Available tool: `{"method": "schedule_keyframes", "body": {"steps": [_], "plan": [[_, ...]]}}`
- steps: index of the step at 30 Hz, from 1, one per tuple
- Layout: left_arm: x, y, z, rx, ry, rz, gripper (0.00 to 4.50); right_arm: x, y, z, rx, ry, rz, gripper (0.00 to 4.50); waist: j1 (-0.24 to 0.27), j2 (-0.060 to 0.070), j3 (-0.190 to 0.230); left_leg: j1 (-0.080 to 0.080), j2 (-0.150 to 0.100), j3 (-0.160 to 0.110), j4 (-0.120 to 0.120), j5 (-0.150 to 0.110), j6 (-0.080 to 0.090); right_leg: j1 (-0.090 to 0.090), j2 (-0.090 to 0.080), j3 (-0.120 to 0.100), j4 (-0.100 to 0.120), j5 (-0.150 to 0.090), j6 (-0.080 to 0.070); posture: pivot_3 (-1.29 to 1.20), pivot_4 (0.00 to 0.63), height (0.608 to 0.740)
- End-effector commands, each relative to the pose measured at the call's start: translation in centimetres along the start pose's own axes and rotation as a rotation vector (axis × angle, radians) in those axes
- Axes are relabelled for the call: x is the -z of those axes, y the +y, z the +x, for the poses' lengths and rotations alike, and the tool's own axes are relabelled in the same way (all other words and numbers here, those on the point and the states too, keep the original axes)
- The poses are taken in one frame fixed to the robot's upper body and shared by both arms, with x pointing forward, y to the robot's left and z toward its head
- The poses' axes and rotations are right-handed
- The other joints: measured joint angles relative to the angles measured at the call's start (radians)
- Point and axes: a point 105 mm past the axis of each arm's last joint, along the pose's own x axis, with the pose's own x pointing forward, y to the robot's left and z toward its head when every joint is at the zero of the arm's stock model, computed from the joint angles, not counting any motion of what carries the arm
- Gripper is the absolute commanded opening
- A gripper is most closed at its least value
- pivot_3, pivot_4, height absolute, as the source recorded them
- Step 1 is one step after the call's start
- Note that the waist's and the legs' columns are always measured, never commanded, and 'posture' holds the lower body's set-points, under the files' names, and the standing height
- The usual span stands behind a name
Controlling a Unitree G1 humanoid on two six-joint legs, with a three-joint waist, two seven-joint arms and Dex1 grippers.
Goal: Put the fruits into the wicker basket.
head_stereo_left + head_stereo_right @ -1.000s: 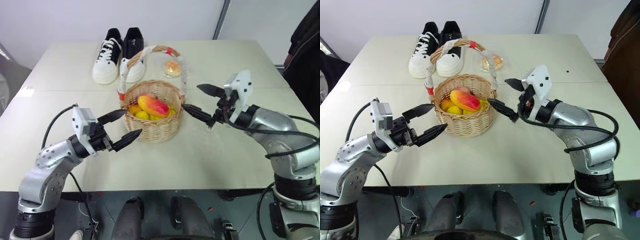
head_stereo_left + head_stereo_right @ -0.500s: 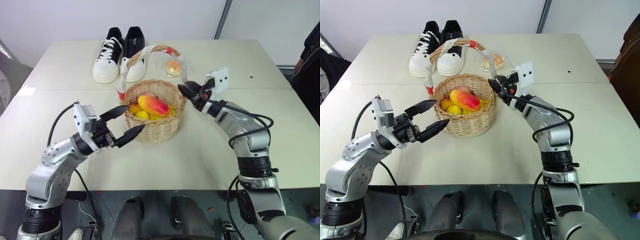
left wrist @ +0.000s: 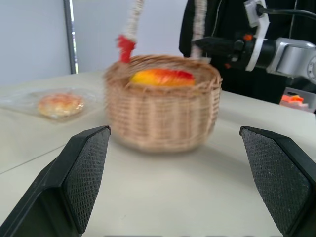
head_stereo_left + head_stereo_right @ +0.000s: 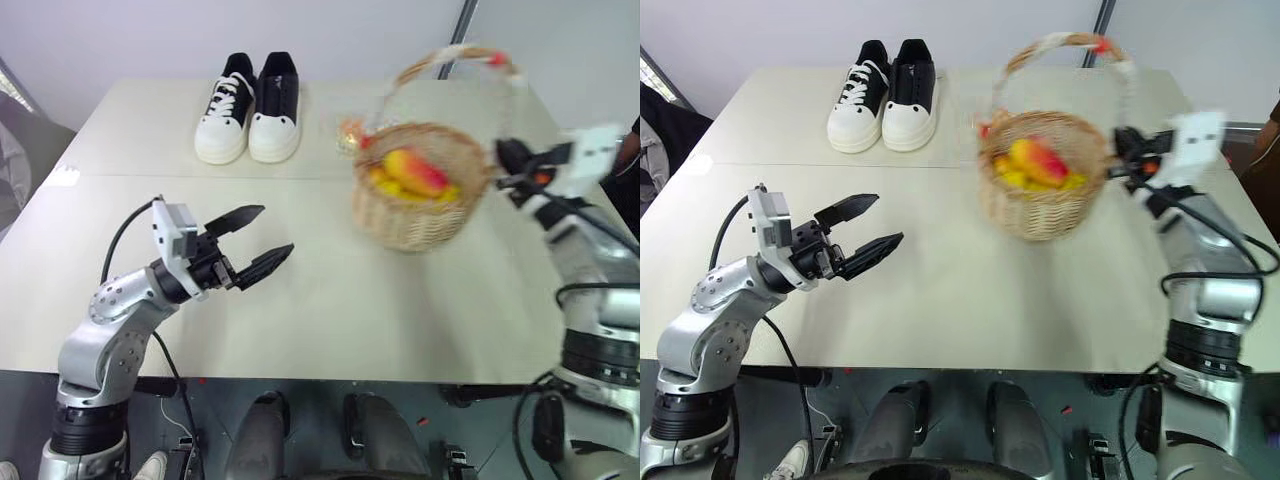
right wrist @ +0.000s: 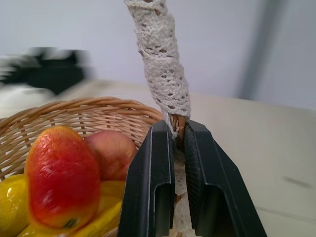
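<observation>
The wicker basket (image 4: 418, 205) is over the right side of the table, blurred and tilted, its white-wrapped handle (image 5: 160, 59) arching above it. Inside lie the fruits: a red-to-yellow mango (image 4: 420, 170) on top and a yellow lemon (image 4: 385, 185) beside it. My right gripper (image 4: 505, 160) is shut on the handle where it meets the rim, and its fingers (image 5: 150, 177) pinch the wicker stem. The basket is lifted off the table. My left gripper (image 4: 275, 230) hovers open over the left of the table, well apart from the basket.
A pair of black-and-white sneakers (image 4: 248, 95) stands at the back of the table. A round pale-orange item in clear wrap (image 3: 60, 104) lies just behind the basket. A person in dark clothing (image 3: 222, 19) stands beyond the table's right side.
My right gripper closed on the base of the basket's handle and swung to the right, taking the basket and fruits from the table's middle to its right side. The left arm has stayed put.
</observation>
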Motion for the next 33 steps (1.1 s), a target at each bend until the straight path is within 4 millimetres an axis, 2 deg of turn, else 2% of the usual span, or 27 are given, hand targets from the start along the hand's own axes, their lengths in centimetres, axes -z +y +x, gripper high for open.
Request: {"method": "schedule_keyframes", "body": {"steps": [1,5,8,10,11,14,17,20,22,23,24,27,28,33], "plan": [[-0.7,-0.3,1.0,0.048,-0.040,0.028,4.50,-1.4,-3.7,-0.6,0.163,-0.065,-0.033,0.06,-0.011,0.000,0.000,0.000,0.000,0.000,0.000,0.000,0.000,0.000,0.000,0.001,0.000,0.000,0.000,0.00,0.150,0.740],[-0.8,-0.2,1.7,0.061,-0.054,0.028,4.50,-0.6,-5.2,-0.4,0.221,-0.044,-0.052,0.06,-0.027,0.001,0.000,0.003,0.001,0.003,-0.001,0.000,0.001,0.000,0.004,0.006,0.002,0.001,0.001,0.00,0.150,0.740],[-0.7,-0.1,2.0,0.070,-0.053,0.035,4.50,-0.2,-5.5,-0.4,0.226,-0.035,-0.035,0.06,-0.027,0.002,-0.001,0.006,0.003,0.006,-0.001,-0.001,0.002,-0.001,0.006,0.010,0.003,0.002,0.001,0.00,0.150,0.740],[-0.7,-0.1,2.1,0.075,-0.049,0.041,4.50,0.0,-5.5,-0.6,0.219,-0.025,-0.045,0.89,-0.025,0.002,-0.001,0.007,0.004,0.011,-0.001,-0.001,0.002,-0.001,0.007,0.012,0.004,0.002,0.001,0.00,0.150,0.740],[-0.6,-0.1,2.1,0.075,-0.048,0.043,4.50,0.0,-5.6,-0.7,0.222,-0.022,-0.055,1.07,-0.024,0.002,-0.001,0.007,0.005,0.012,-0.001,-0.001,0.003,-0.001,0.007,0.013,0.004,0.002,0.001,0.00,0.150,0.740],[-0.6,0.2,1.9,0.066,-0.041,0.048,4.50,0.1,-6.3,-2.0,0.251,-0.021,-0.081,2.39,-0.021,0.002,-0.001,0.008,0.005,0.014,-0.001,-0.002,0.003,-0.001,0.007,0.015,0.003,0.002,0.001,0.00,0.150,0.740],[-0.4,0.5,1.3,0.038,-0.022,0.051,4.50,0.3,-6.5,-3.8,0.234,-0.017,-0.087,2.39,-0.015,0.002,-0.001,0.007,0.005,0.015,-0.001,-0.002,0.003,-0.001,0.006,0.015,0.002,0.002,0.001,0.00,0.150,0.740],[0.5,2.5,-0.3,-0.079,0.035,0.070,4.50,0.5,-5.4,-6.7,0.127,-0.021,-0.043,2.39,-0.015,0.002,-0.001,0.007,0.005,0.015,-0.001,-0.002,0.004,-0.001,0.006,0.016,0.002,0.001,0.002,0.00,0.150,0.740],[1.6,4.0,-1.5,-0.176,0.106,0.080,4.50,0.7,-4.3,-7.8,0.052,-0.008,-0.054,2.39,-0.020,0.003,-0.001,0.007,0.006,0.016,-0.001,-0.003,0.005,-0.001,0.007,0.017,0.002,0.001,0.002,0.00,0.150,0.740],[2.0,4.5,-2.2,-0.213,0.121,0.080,4.50,0.8,-2.9,-8.0,-0.026,-0.001,-0.059,2.39,-0.025,0.003,-0.001,0.008,0.006,0.017,-0.001,-0.003,0.006,-0.001,0.007,0.017,0.002,0.001,0.002,0.00,0.150,0.740],[2.2,4.9,-3.0,-0.242,0.130,0.076,4.50,1.0,-1.3,-8.0,-0.107,0.005,-0.057,2.39,-0.029,0.003,-0.001,0.011,0.007,0.019,-0.001,-0.003,0.006,-0.001,0.008,0.020,0.002,0.000,0.003,0.00,0.150,0.740],[3.2,6.1,-5.7,-0.351,0.181,0.083,4.50,2.2,5.6,-8.2,-0.441,0.069,-0.034,2.39,-0.051,0.003,-0.001,0.016,0.010,0.022,-0.002,-0.004,0.006,0.002,0.010,0.021,0.002,-0.001,-0.001,0.00,0.150,0.740],[3.5,6.3,-6.3,-0.378,0.192,0.080,4.50,2.9,7.4,-8.4,-0.522,0.098,-0.038,2.39,-0.053,0.002,-0.001,0.017,0.011,0.022,-0.002,-0.004,0.006,0.003,0.011,0.021,0.002,-0.001,-0.001,0.00,0.150,0.740],[4.6,6.7,-8.7,-0.502,0.248,0.078,4.50,5.0,13.1,-7.8,-0.718,0.135,-0.046,2.39,-0.041,0.002,-0.001,0.015,0.015,0.021,-0.002,-0.004,0.006,0.001,0.016,0.022,0.002,0.000,-0.003,0.00,0.150,0.740]]}}
